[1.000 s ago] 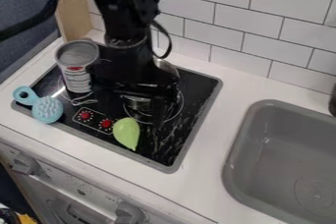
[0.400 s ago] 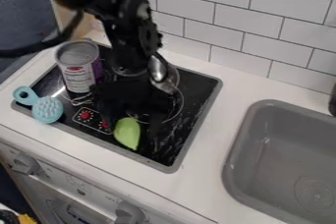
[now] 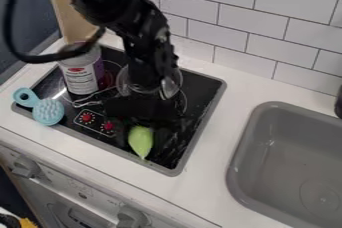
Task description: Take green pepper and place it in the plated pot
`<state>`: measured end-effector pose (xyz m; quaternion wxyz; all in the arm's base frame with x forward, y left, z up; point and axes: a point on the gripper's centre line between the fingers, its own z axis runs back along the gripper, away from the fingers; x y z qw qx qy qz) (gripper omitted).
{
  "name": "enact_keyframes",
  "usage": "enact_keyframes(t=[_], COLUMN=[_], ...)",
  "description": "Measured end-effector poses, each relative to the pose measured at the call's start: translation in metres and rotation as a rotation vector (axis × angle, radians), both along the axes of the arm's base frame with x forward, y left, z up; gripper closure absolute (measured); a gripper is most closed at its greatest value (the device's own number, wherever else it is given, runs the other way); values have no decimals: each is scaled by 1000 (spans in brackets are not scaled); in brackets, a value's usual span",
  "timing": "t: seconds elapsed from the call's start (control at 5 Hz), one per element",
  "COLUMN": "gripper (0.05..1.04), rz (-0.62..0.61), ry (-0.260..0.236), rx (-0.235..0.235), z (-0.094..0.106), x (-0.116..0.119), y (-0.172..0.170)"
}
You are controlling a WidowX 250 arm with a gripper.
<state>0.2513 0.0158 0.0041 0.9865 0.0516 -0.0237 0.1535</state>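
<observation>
My black gripper hangs over the front part of the black stove top, directly above and against the upper end of the green pepper. The pepper's pointed tip faces the stove's front edge. Dark gripper parts blend into the dark stove, so I cannot tell whether the pepper is held. Behind the gripper, on the rear of the stove, stands a shiny silver pot, largely covered by the arm.
A labelled can stands at the stove's left rear. The light blue brush lies across the left front edge. Beyond the white counter on the right is a grey sink; a tiled wall rises behind.
The arm and gripper have shifted right and toward the front. Along with them, the green pepper has moved a little right and closer to the front edge, and the arm has uncovered more of the pot.
</observation>
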Motion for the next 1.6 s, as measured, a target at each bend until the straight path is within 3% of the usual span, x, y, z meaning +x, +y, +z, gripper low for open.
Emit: enact_keyframes(t=[0.4,0.6,0.8,1.0,1.2,1.4,1.6], gripper=[384,384,384,384,384,384,384], rz=[-14,-30,-38,-52,5,13,14], ry=[11,29,41,11,32,69,93], rx=[-19,-39,-47,-48,-74,-78,-43], z=[6,21,52,88,89,66,45], x=[-7,-11,3,31,59,74,77], y=[-5,-8,-11,-8,15,23,30])
